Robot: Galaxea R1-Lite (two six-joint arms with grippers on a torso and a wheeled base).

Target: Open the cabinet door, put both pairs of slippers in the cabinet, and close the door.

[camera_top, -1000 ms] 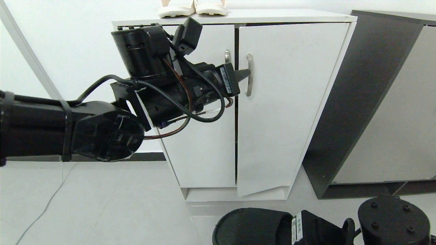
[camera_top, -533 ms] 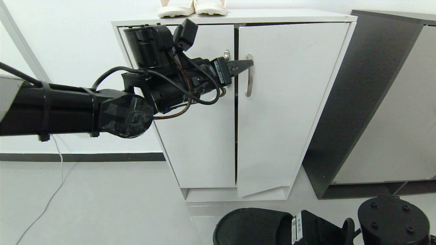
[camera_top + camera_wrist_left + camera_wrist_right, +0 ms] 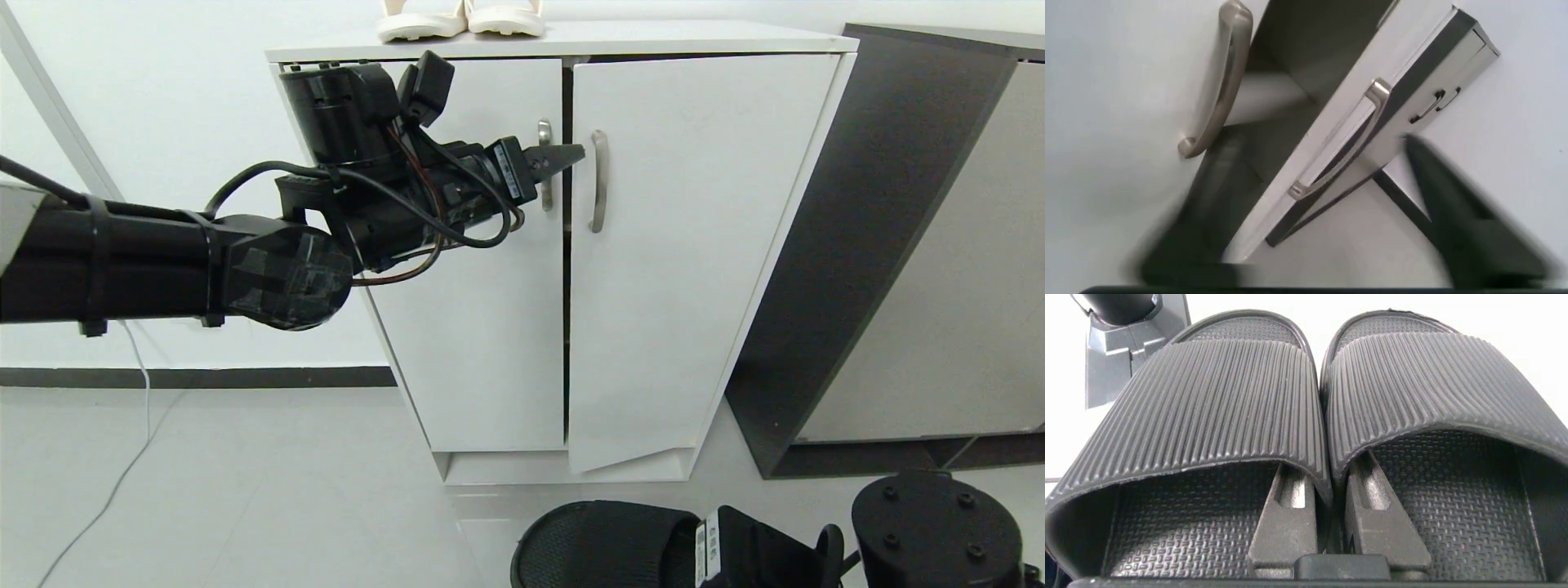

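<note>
And here's the right-hand door of the white cabinet, already a crack ajar, its lower corner standing proud of the plinth while the left door sits flush. Its handle is a slim metal bar that runs straight up and down, close to the centre seam.

The left gripper hangs level with the upper part of that bar, just short of it and pointing across at it from the left door's side. It crosses in front of the left door's handle. From the wrist, its fingers are spread wide, with the ajar door's bar lying in the gap ahead. So the jaws are apart and nothing is gripped. By my reading, the left arm is clearly the nearer one for the pull.

Down low, the right gripper is clamped on the black slippers, one finger under each strap, pinching the inner walls together above the floor.

The white slippers sit on the cabinet top, cut off by the frame edge. The cabinet's interior is mostly hidden, and the left fingers are blurred.
</note>
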